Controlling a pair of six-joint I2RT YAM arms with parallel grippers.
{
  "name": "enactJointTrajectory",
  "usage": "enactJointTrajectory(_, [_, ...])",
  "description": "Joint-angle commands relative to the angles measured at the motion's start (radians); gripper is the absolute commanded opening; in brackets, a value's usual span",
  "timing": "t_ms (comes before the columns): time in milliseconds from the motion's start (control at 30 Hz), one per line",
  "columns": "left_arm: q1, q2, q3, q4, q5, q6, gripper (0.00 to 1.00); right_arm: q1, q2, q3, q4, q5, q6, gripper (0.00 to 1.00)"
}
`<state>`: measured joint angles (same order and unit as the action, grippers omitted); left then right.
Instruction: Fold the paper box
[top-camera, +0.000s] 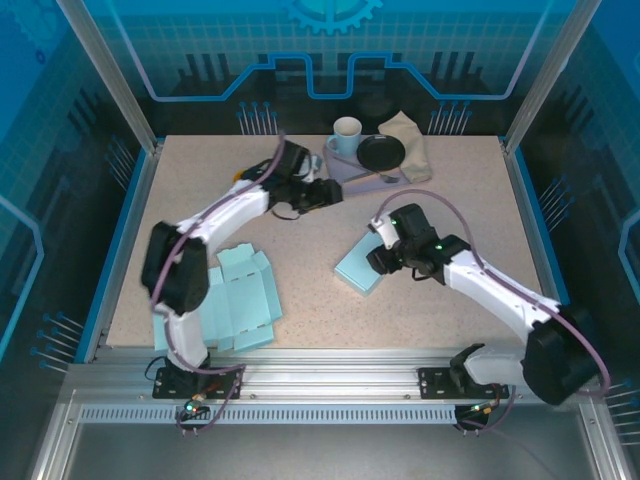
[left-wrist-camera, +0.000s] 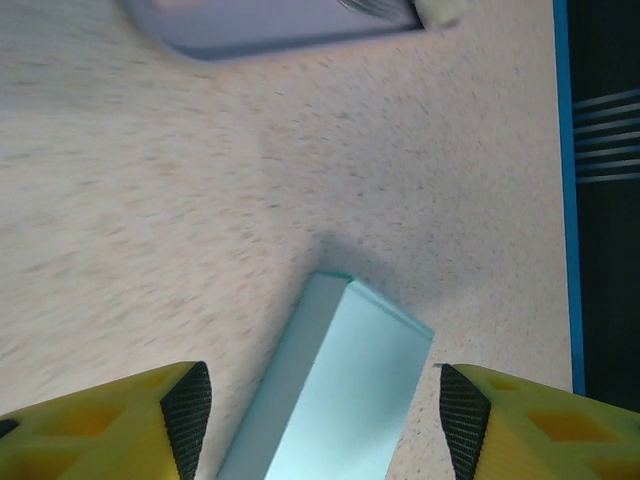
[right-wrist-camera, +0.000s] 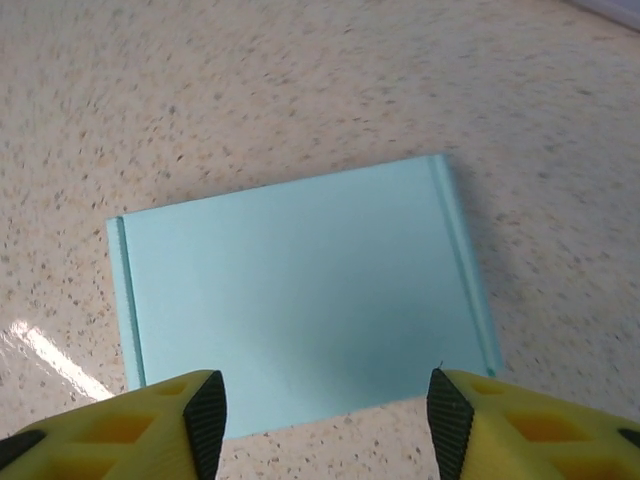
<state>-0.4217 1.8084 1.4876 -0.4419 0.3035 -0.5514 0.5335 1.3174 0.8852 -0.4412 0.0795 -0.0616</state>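
Observation:
A folded light-blue paper box (top-camera: 358, 268) lies shut and flat on the speckled table, right of centre. My right gripper (top-camera: 381, 257) hovers over the box's near edge (right-wrist-camera: 300, 290); it (right-wrist-camera: 325, 420) is open, its black pads wide apart and touching nothing. My left gripper (top-camera: 335, 192) is raised near the grey tray, well apart from the box. It (left-wrist-camera: 325, 420) is open, and the box (left-wrist-camera: 345, 390) shows on the table below, between its fingers. A second paper box (top-camera: 240, 298), flat and unfolded, lies by the left arm's base.
At the back stand a grey tray (top-camera: 352, 170), a light-blue mug (top-camera: 347, 133), a black dish (top-camera: 381, 152) and a beige cloth (top-camera: 410, 140). The tray's edge (left-wrist-camera: 270, 25) shows above my left fingers. Blue rails border the table's sides.

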Motion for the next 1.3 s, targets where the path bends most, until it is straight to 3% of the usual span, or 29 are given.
enactJointTrajectory(0, [0.006,-0.168,-0.157,-0.041,-0.132,-0.032,0.66,0.034,0.108,0.085,-0.092,-0.064,-0.168,0.59])
enactJointTrajectory(233, [0.012,-0.496,-0.414,-0.107,-0.255,-0.072,0.67,0.019,0.299,0.202,-0.185,-0.043,-0.186,0.59])
enactJointTrajectory(600, [0.016,-0.868,-0.587,-0.21,-0.441,-0.109,0.69,-0.121,0.449,0.253,-0.237,-0.014,-0.074,0.59])
enactJointTrajectory(800, [0.018,-0.948,-0.631,-0.232,-0.486,-0.126,0.69,-0.294,0.49,0.303,-0.235,0.078,0.091,0.59])
enactJointTrajectory(967, [0.018,-0.954,-0.651,-0.25,-0.489,-0.138,0.69,-0.427,0.539,0.354,-0.226,0.141,0.116,0.59])
enactJointTrajectory(1167, [0.017,-0.993,-0.677,-0.271,-0.505,-0.148,0.7,-0.553,0.617,0.45,-0.198,0.139,0.089,0.59])
enactJointTrajectory(1267, [0.018,-1.007,-0.686,-0.293,-0.512,-0.156,0.69,-0.59,0.659,0.517,-0.22,0.103,0.149,0.59])
